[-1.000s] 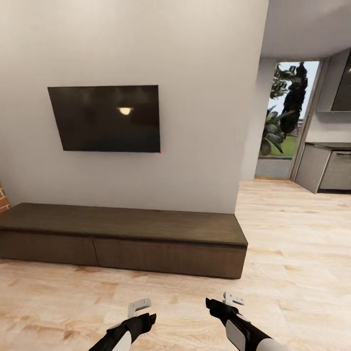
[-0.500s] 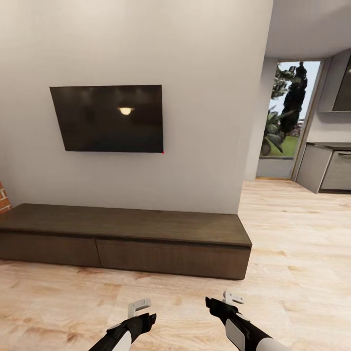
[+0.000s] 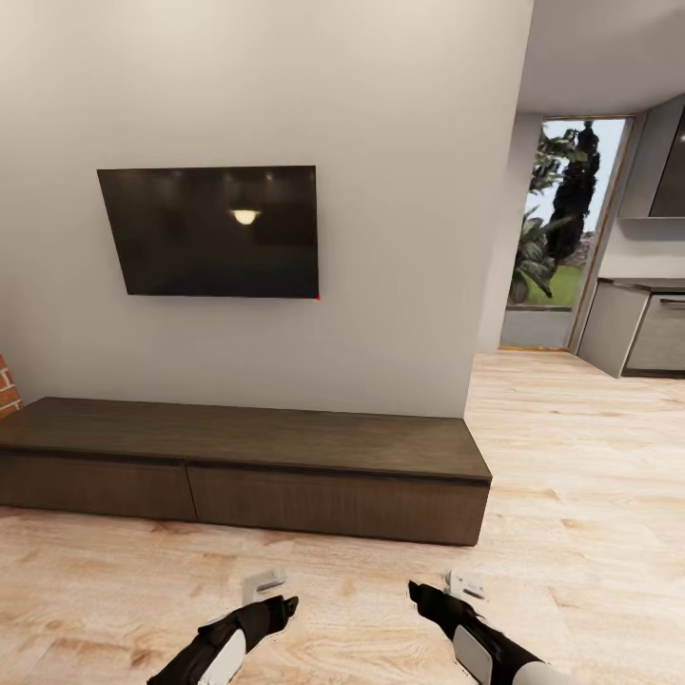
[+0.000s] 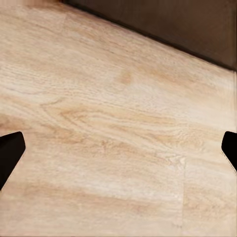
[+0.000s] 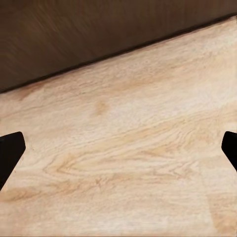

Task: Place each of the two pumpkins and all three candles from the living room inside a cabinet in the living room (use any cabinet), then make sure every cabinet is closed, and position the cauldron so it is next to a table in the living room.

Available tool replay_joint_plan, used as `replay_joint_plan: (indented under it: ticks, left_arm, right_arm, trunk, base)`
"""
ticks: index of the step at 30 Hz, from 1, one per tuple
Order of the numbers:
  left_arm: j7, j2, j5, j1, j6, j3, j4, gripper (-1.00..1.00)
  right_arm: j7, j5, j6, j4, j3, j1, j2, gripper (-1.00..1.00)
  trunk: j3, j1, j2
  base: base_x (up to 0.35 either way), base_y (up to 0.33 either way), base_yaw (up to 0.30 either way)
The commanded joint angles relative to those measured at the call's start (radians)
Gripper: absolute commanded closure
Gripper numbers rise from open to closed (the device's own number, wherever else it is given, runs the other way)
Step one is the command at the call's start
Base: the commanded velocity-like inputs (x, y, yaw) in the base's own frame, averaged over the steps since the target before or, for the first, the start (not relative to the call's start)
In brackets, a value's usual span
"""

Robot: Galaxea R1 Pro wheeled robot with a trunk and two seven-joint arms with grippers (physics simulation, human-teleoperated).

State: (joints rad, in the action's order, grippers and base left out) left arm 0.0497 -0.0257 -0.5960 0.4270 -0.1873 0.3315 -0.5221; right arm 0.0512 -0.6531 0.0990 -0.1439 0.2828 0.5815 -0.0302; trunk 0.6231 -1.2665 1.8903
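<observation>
Ahead of both sets of fingers, against the pale wall, stands the cabinet (image 3: 238, 471), a long, low dark-brown unit with a plank top and flat drawer fronts, all of them flush and shut. Above it a black television (image 3: 214, 231) hangs on the wall.

Short of the cabinet's front, the left gripper (image 3: 266, 582) and the right gripper (image 3: 464, 586) hang over the light wood floor (image 3: 571, 495), each well apart from the other and neither touching anything. Seen from the left wrist, the two dark fingertips (image 4: 10, 155) sit at opposite edges with bare planks between them, so the fingers are spread wide and hold nothing. The right wrist view shows the same: its fingertips (image 5: 10, 153) are far apart over bare floor, with what looks like the cabinet's dark front (image 5: 89, 34) just beyond them, though blurred.

Beyond the right gripper's side, grey kitchen units (image 3: 637, 328) stand beside a tall window (image 3: 561, 228).
</observation>
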Motion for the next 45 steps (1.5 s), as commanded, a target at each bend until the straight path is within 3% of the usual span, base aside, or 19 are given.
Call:
replay_joint_plan:
  ticks: [1, 4, 7, 10, 14, 20, 26, 29, 32, 35, 39, 41, 45]
  left_arm:
    - [0.005, 0.014, -0.011, 0.0, -0.045, 0.004, -0.036, -1.0]
    - [-0.015, 0.05, -0.015, 0.0, -0.236, -0.01, -0.174, -1.0]
    - [-0.055, 0.092, -0.017, -0.001, -0.436, -0.043, -0.321, -1.0]
    - [-0.09, 0.113, -0.017, -0.001, -0.57, -0.101, -0.408, -1.0]
    - [-0.188, 0.121, -0.016, -0.001, -0.748, -0.229, -0.499, -1.0]
    - [-0.282, 0.121, -0.015, -0.001, -0.796, -0.263, -0.543, -1.0]
    - [-0.298, 0.122, -0.016, -0.001, -0.801, -0.268, -0.548, -1.0]
    - [-0.3, 0.121, -0.016, -0.001, -0.802, -0.268, -0.548, -1.0]
    - [-0.301, 0.121, -0.016, -0.001, -0.802, -0.269, -0.549, -1.0]
    - [-0.301, 0.122, -0.017, -0.001, -0.803, -0.269, -0.549, -1.0]
    - [-0.301, 0.122, -0.017, -0.002, -0.804, -0.267, -0.549, -1.0]
    - [-0.301, 0.122, -0.017, -0.002, -0.805, -0.267, -0.549, -1.0]
    - [-0.301, 0.123, -0.018, -0.002, -0.805, -0.268, -0.547, -1.0]
  right_arm:
    - [0.054, -0.052, 0.005, 0.016, 0.008, 0.001, 0.016, -1.0]
    - [0.242, -0.181, 0.004, 0.065, 0.008, 0.001, 0.074, -1.0]
    - [0.374, -0.255, 0.004, 0.106, 0.009, 0.001, 0.099, -1.0]
    - [0.433, -0.285, 0.004, 0.124, 0.009, 0.001, 0.106, -1.0]
    - [0.507, -0.326, -0.002, 0.136, 0.009, 0.001, 0.111, -1.0]
    - [0.598, -0.364, -0.009, 0.138, 0.009, 0.001, 0.11, -1.0]
    - [0.61, -0.384, -0.026, 0.131, 0.006, 0.001, 0.108, -1.0]
    - [0.612, -0.412, -0.092, 0.124, 0.005, 0.001, 0.107, -1.0]
    - [0.602, -0.419, -0.108, 0.121, 0.005, 0.001, 0.107, -1.0]
    - [0.591, -0.423, -0.066, 0.121, 0.005, 0.001, 0.106, -1.0]
    - [0.591, -0.442, 0.076, 0.12, 0.004, 0.001, 0.102, -1.0]
    - [0.593, -0.462, 0.096, 0.12, 0.004, 0.001, 0.101, -1.0]
    - [0.623, -0.549, 0.098, 0.119, 0.004, 0.001, 0.104, -1.0]
  trunk:
    - [0.001, 0.0, 0.001]
    - [0.001, 0.0, 0.001]
    - [0.001, 0.0, 0.001]
    - [0.001, 0.0, 0.001]
    - [0.001, 0.0, 0.001]
    - [0.001, 0.0, 0.001]
    - [0.017, -0.019, 0.036]
    - [0.026, -0.031, 0.057]
    - [0.036, -0.042, 0.078]
    - [0.045, -0.054, 0.099]
    - [0.057, -0.069, 0.127]
    - [0.064, -0.077, 0.141]
    - [0.076, -0.092, 0.169]
  base:
    - [0.0, 0.0, 0.0]
    - [0.0, 0.0, 0.0]
    - [0.0, 0.0, 0.0]
    - [0.0, 0.0, 0.0]
    - [0.0, 0.0, 0.0]
    - [0.0, 0.0, 0.0]
    - [0.0, 0.0, 0.0]
    - [0.0, 0.0, 0.0]
    - [0.0, 0.0, 0.0]
    - [0.0, 0.0, 0.0]
    - [0.0, 0.0, 0.0]
    - [0.0, 0.0, 0.0]
    - [0.0, 0.0, 0.0]
